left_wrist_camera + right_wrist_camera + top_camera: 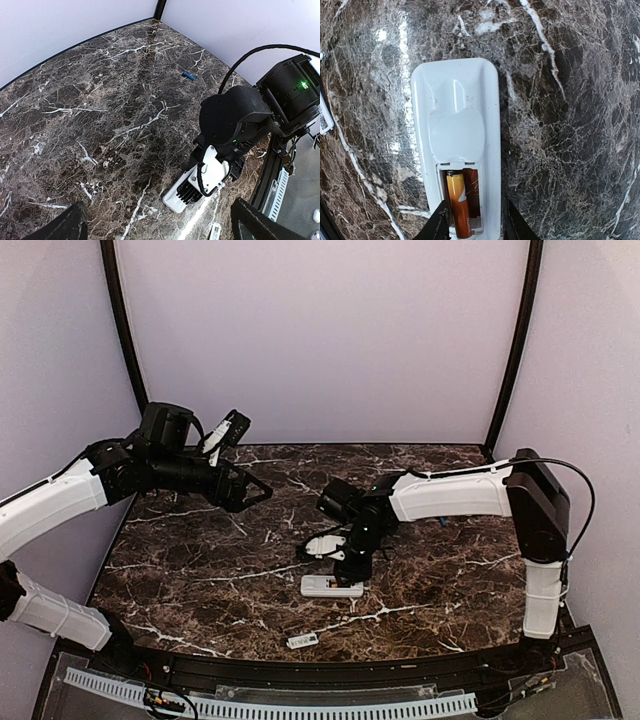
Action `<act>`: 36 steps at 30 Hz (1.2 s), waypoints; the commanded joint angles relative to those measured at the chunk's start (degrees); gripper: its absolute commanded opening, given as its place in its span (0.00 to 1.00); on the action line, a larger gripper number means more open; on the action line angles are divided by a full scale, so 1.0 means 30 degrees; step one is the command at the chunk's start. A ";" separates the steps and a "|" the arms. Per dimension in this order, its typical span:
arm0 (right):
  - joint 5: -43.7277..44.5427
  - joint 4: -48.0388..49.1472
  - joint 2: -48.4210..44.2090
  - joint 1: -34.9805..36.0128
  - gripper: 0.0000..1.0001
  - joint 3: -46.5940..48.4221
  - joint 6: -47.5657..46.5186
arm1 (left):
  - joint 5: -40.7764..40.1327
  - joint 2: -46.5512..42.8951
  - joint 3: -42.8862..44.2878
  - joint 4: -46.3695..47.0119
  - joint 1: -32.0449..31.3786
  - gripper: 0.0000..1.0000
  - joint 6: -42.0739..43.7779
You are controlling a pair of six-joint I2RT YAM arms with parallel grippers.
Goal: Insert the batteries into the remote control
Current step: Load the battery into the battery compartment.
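Reaching down from a bent elbow, my right arm holds its wrist almost upright over the middle of the table [200,570], with the right tool [476,222] only partly open. One fingertip stands over the left edge of the open battery bay and the other just beside the remote's right edge, and nothing is pinched between them. My left arm is raised over the table's far left side, well apart from all this, with the left tool [252,490] spread wide and holding nothing. The remote control [455,100] lies flat on the table with its back up, white and glossy, with rounded corners. Its long axis runs left to right across the table in the top view, with the open bay at the end beneath my right tool. The orange battery [457,202] sits inside the bay, lying along the remote's length in the left slot as my wrist camera sees it. The blue battery [187,76] lies alone on the table, far off toward the right rear.
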 commanded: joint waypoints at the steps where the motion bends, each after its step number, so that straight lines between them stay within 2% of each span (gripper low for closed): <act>1: 0.0226 -0.0399 0.0338 -0.0165 0.32 0.0518 -0.0173 | 0.0179 -0.0249 -0.0373 -0.0129 0.0152 0.99 0.0244; 15: 0.0192 0.0533 0.1023 -0.0182 0.27 0.0939 0.0057 | -0.0057 -0.0377 -0.0381 -0.0223 0.0152 0.99 0.0374; 25: -0.1000 0.1307 0.0810 -0.0525 0.28 0.0795 0.1579 | -0.0049 -0.0300 -0.0287 -0.0223 0.0152 0.99 0.0405; 36: -0.1286 0.0889 0.0119 -0.0586 0.32 0.0293 0.1019 | -0.0013 -0.0351 -0.0286 -0.0242 0.0167 0.99 0.0393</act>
